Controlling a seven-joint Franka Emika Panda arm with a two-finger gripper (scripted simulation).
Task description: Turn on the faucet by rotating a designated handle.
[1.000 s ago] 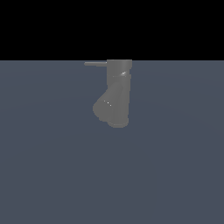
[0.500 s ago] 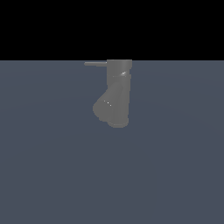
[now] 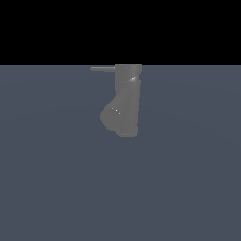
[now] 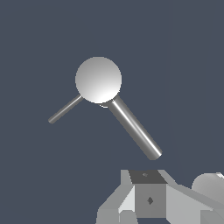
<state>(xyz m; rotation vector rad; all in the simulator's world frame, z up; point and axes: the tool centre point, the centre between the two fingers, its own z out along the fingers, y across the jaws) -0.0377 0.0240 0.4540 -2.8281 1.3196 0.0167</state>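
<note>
Nearest the wrist camera sits the pale grey and white blocky gripper [image 4: 151, 199], cut off at the frame edge; its fingertips are not visible, so whether the fingers are spread or pressed together cannot be told. It holds nothing that shows.

Beyond it, seen from above, stands the dull dark-grey chunky faucet [image 4: 98, 79], its upright cylinder appearing as a round pale disc. From that disc the thick rounded spout [image 4: 134, 127] runs out toward about four o'clock, ending well apart from the gripper. The thin straight grey rod handle [image 4: 65, 109] juts toward about eight o'clock, on the left side of the cylinder.

In the exterior view no arm appears at all; the faucet [image 3: 123, 101] stands alone on the flat slate-blue floor [image 3: 52, 179], its handle [image 3: 102, 68] pointing to nine o'clock from the top.

By these signs the task looks barely begun: nothing touches the handle. The approach, contact and rotation all appear left to do.
</note>
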